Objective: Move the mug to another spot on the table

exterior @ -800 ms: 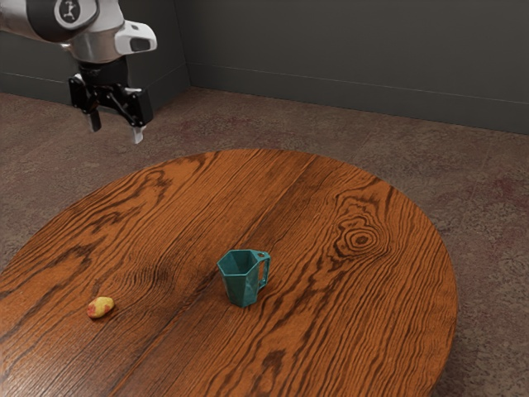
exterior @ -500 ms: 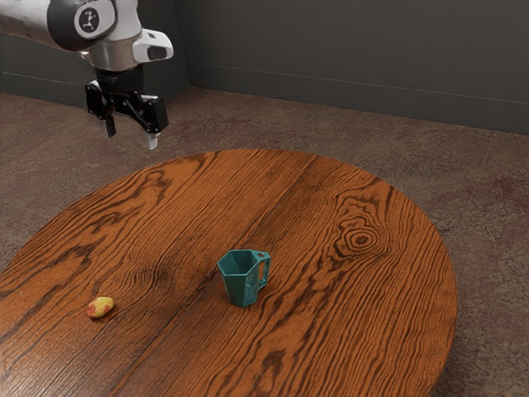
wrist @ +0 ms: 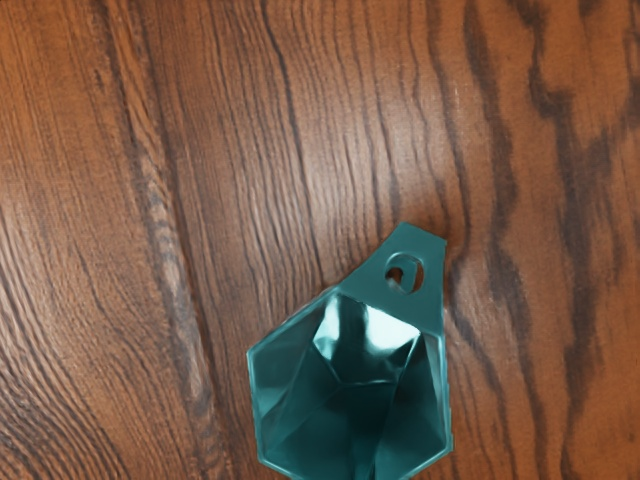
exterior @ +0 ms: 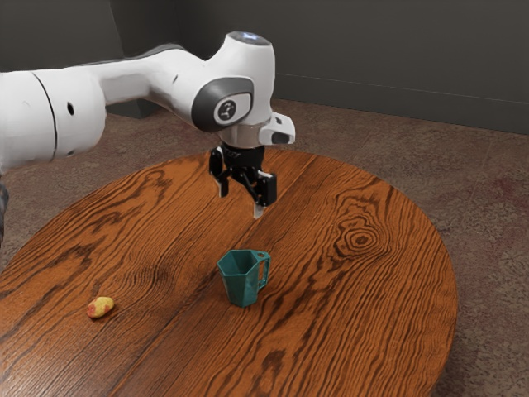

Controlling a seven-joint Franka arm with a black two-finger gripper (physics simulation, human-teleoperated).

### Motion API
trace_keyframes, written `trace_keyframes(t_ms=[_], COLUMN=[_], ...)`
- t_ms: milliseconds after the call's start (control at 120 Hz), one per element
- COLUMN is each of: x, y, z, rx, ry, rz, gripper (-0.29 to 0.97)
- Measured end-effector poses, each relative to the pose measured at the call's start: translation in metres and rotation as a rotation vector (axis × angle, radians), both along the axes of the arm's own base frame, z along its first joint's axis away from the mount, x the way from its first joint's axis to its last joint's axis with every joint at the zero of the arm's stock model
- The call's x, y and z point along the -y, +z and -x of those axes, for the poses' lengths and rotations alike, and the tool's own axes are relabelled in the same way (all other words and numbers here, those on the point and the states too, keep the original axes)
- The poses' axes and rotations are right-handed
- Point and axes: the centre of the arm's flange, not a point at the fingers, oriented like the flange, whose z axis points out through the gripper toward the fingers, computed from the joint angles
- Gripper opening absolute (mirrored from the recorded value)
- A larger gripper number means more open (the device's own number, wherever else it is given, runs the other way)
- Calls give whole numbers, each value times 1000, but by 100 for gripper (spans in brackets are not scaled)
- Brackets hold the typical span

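Exterior view, teal mug (exterior: 244, 277): stands upright on the table (exterior: 372, 331), near its middle, mouth up, handle (exterior: 264, 270) toward the exterior view's right. Lies below the end effector (exterior: 240, 203) and slightly nearer the camera; clear air gap between, no contact. Wrist view, same mug (wrist: 355, 390): sits just under the hand, faceted open mouth facing up, handle (wrist: 408, 272) sticking out from one side of the body. End effector: fingers apart, points down, holds nothing. Long axis of the mug vertical; suits a top-down approach, as a guess. Probably calls for a mostly straight drop with a small shift toward the mug, then a close across the wall or rim; best kept off the handle side, though hard to say for sure. Single arm, so no choice of hand. Room: wide bare wood toward the exterior view's right and toward the far rim, table edges well apart from the mug. Small yellow-red lump (exterior: 100, 308) well apart toward the exterior view's left, out of the way.
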Motion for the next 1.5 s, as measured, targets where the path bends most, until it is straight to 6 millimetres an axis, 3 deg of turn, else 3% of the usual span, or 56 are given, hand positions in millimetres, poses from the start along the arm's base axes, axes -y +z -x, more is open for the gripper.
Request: trace_keyframes(t_ms=[600, 933, 1500], x=[9, 19, 4], y=[-120, -137, -168], z=[-31, -30, -21], rx=[-46, -63, -132], ry=[-166, -291, -363], rz=[2, -10, -2], gripper=[68, 68, 68])
